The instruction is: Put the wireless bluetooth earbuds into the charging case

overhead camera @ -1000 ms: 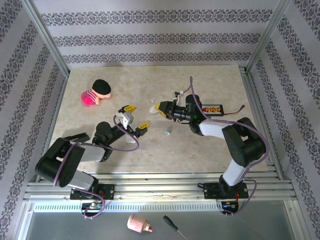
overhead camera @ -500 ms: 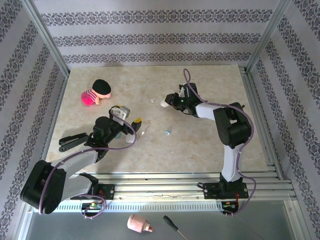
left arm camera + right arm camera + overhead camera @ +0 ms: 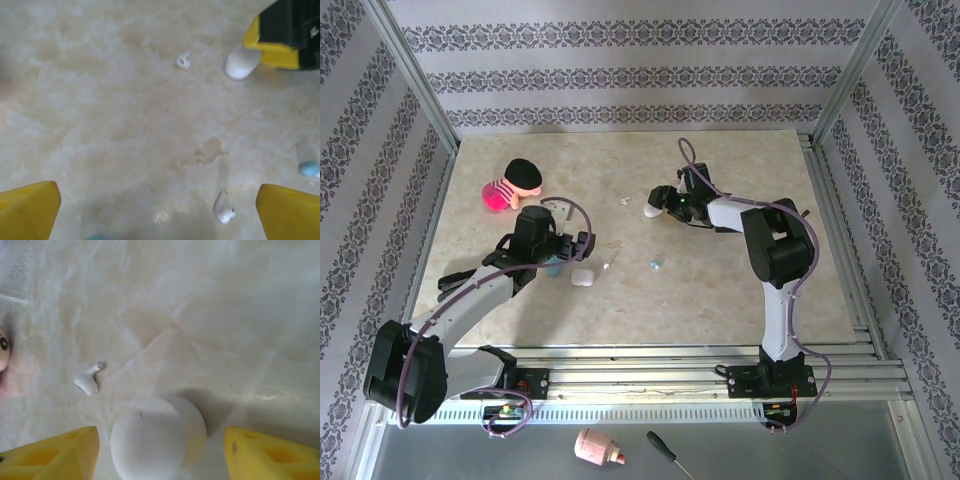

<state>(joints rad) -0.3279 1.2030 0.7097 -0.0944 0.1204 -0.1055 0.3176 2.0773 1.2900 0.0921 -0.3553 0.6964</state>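
**Mia:** What do you see from up top?

**Ben:** The left claw (image 3: pixel 572 245) is well above the worktop (image 3: pixel 720 300), wide open. A white bud (image 3: pixel 610 262) lies just past its tips. A second case (image 3: pixel 582 278) sits just beside it. Well apart from that, the right claw (image 3: pixel 660 200) is down at the white case (image 3: pixel 653 210).

**Mia:** And the left wrist camera?

**Ben:** Its yellow fingers (image 3: pixel 27 210) stand far apart with nothing between them. The white bud (image 3: pixel 224 208) lies just ahead, nearer to one finger than the other. I think the claw is so wide open so that it can drop around that tiny thing. A far white bud (image 3: pixel 183 61) lies well ahead, near the white case (image 3: pixel 242 62). A pale blue bud (image 3: pixel 310 168) is off to one side.

**Mia:** And the right wrist camera?

**Ben:** The white case (image 3: pixel 157 437) sits between that claw's fingers (image 3: pixel 272 455). There is a gap beside it, so the claw is open and not squeezing. My guess is the case rests there to wait for buds. The far white bud (image 3: pixel 89 380) lies just ahead. I cannot tell if the lid is up.
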